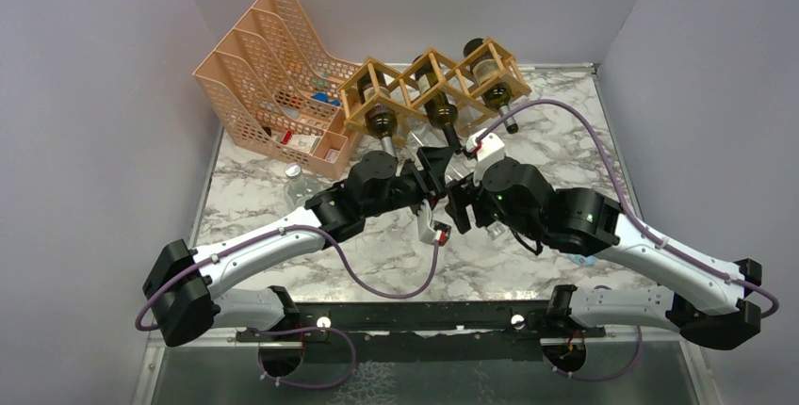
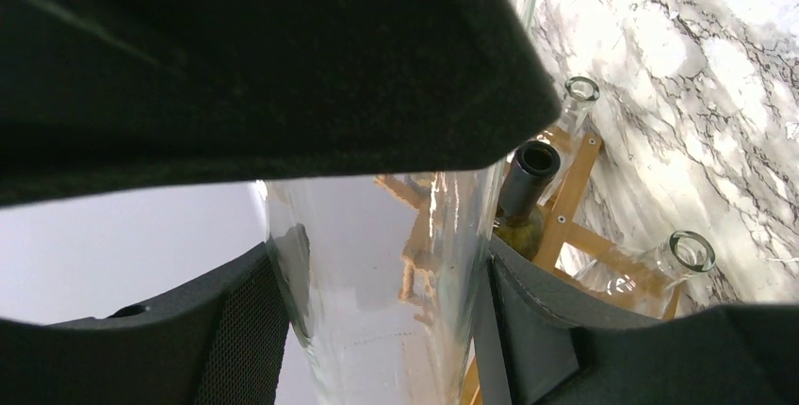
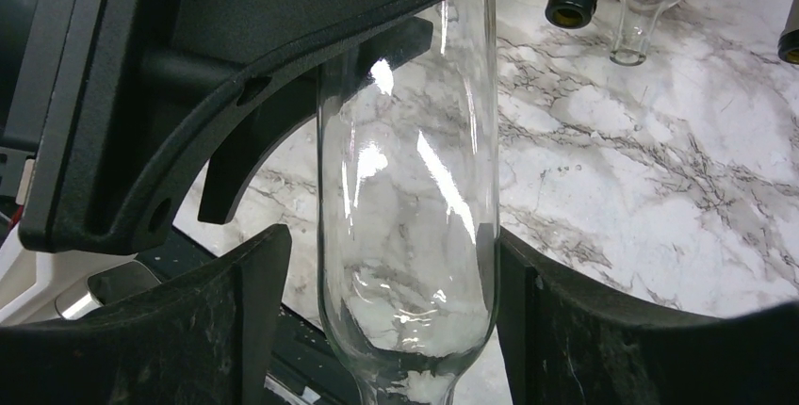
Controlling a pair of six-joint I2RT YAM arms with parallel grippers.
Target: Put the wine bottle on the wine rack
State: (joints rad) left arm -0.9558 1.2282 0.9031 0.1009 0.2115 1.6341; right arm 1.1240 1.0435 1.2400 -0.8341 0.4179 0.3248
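The white, grey-veined marble table (image 1: 565, 132) is carrying the light-brown wooden lattice wine rack (image 1: 429, 80) at its far edge. In front of the rack, the left gripper (image 2: 386, 320) is clamping the clear glass wine bottle (image 3: 410, 188), while the right gripper (image 3: 405, 320) is standing wide around it.

Clear, glossy glass forms the wine bottle (image 3: 405, 188) inside the right tool (image 3: 391, 254), whose fingers (image 3: 603, 330) are matt, grainy black plastic. Beyond the tool, the wine rack (image 1: 409, 78) is pale matt wood; the counter (image 3: 660, 188) is smooth, marble-patterned.
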